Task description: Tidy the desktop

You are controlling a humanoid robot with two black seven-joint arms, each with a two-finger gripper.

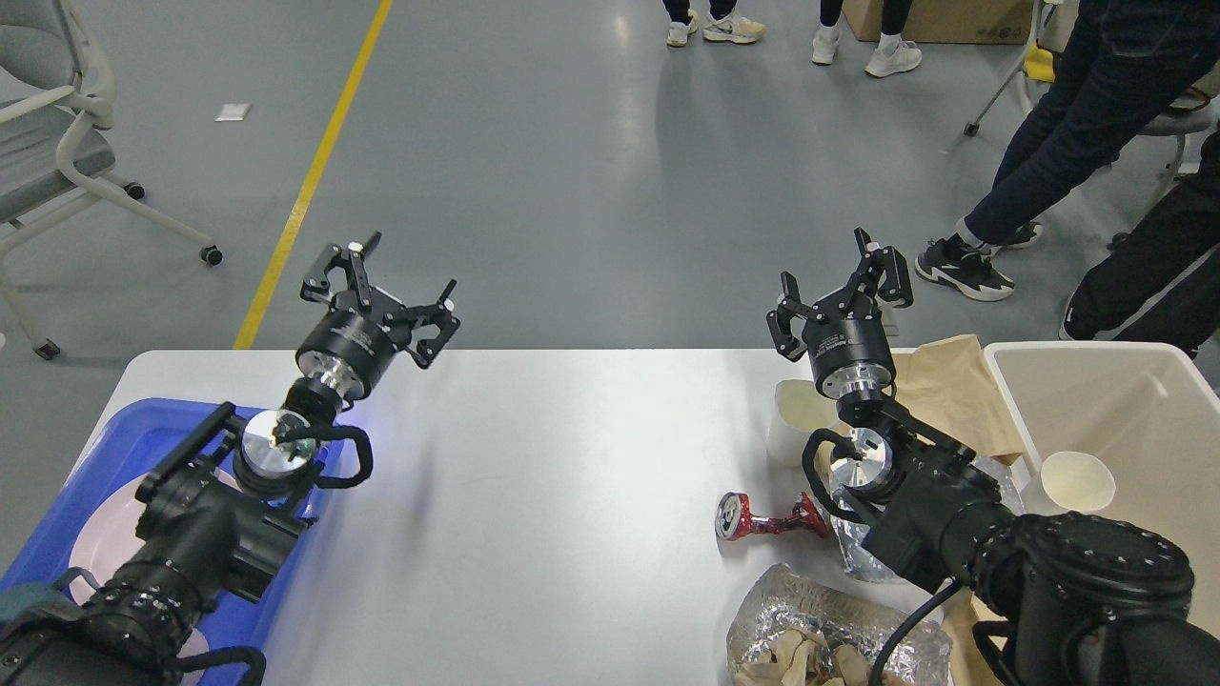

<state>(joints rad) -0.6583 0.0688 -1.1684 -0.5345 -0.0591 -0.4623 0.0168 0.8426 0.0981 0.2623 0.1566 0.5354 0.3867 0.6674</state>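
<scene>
Desktop [572, 457]: white, rounded corners, spanning the near half of the view. Left gripper [391, 291]: raised over the far left edge, fingers spread, holding nothing. Right gripper [843, 286]: raised over the far right edge, fingers spread, holding nothing. Blue tray [114, 448]: near left, under the left arm, with a pink plate [86, 572] inside. Beige bin [1125, 419]: right end, containing a paper cup [1077, 481]. White cup [796, 419]: beside the right arm. Brown paper [953, 386]: between the cup and the bin. Crushed red can [762, 519]: near right. Foil wrapper [810, 629]: near edge, right.
</scene>
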